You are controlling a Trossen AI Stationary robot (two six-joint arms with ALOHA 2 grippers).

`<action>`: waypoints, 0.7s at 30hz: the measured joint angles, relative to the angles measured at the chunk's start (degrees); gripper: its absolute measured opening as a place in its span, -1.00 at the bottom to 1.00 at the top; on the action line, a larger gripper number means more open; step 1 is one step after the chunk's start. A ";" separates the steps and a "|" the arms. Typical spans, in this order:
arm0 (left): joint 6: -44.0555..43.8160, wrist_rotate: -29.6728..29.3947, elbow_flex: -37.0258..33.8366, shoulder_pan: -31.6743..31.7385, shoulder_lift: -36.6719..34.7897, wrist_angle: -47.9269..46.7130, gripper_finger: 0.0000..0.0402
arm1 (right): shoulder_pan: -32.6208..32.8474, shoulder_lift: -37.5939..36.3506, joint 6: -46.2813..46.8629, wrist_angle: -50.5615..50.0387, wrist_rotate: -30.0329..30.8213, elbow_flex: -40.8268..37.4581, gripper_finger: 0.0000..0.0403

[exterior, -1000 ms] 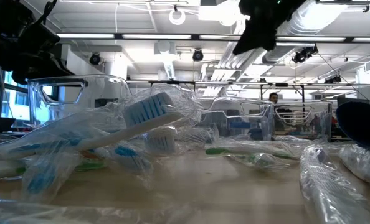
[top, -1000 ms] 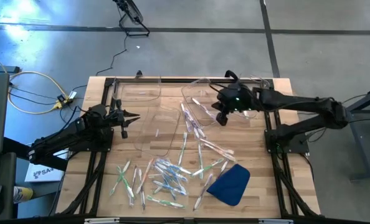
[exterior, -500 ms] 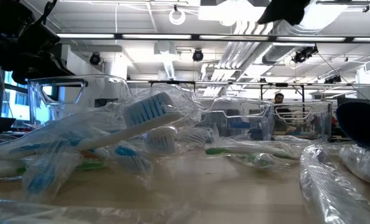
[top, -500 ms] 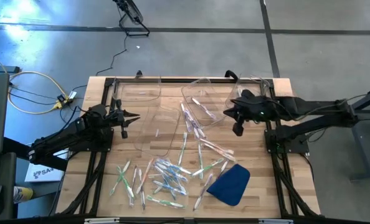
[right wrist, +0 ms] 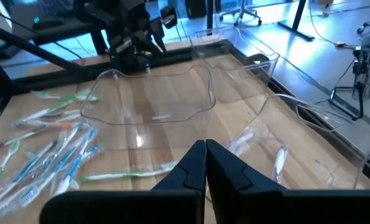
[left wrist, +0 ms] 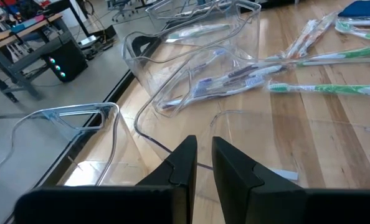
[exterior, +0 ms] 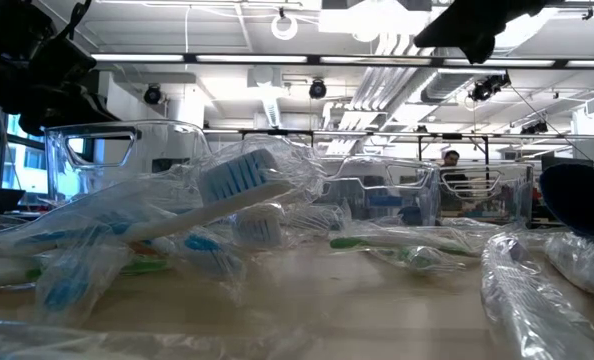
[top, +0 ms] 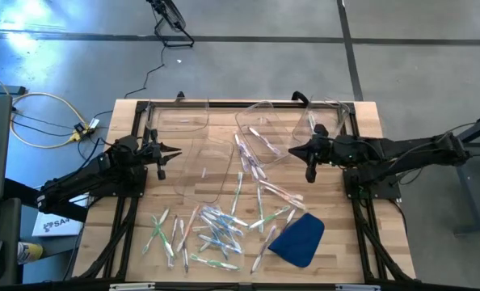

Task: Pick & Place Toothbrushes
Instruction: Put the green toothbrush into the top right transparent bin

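Toothbrushes (top: 214, 229) lay mostly in a loose scatter on the near half of the wooden table (top: 369, 234), with a few more spread toward the middle and a couple inside the tilted clear bin (top: 260, 133) at the far centre; from what I could see, none had moved over the last second. The blue cloth (top: 298, 239) sat at the near right, just beside the scatter, unchanged. What did change was my right arm: a second earlier its gripper hung over the tilted bin, and since then it had pulled back toward its own side. The right gripper (top: 310, 153) was now above bare table between that bin and the right-hand clear bin (top: 325, 113), fingers clenched together on nothing. My left gripper (top: 161, 150) waited at the left edge, beside the empty flat bin (top: 204, 170), exactly where it had been, its fingers (left wrist: 185, 163) standing a narrow slit apart and holding nothing.
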 joint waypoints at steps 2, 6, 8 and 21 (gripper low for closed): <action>-0.02 0.00 0.00 -0.01 0.00 -0.32 -0.77 | 0.03 -1.07 0.08 1.75 -0.07 -1.52 -0.99; -0.14 0.00 0.08 -0.01 0.01 -1.71 -0.77 | 0.47 -3.14 -0.13 5.44 -0.01 -3.45 -0.99; -0.17 0.00 0.09 0.00 0.01 -2.07 -0.77 | 0.96 -3.81 -1.28 7.87 0.05 -4.82 -0.99; -0.15 -0.04 0.04 0.01 0.01 -1.80 -0.77 | 1.88 -3.92 3.37 10.89 -0.12 -10.09 -0.98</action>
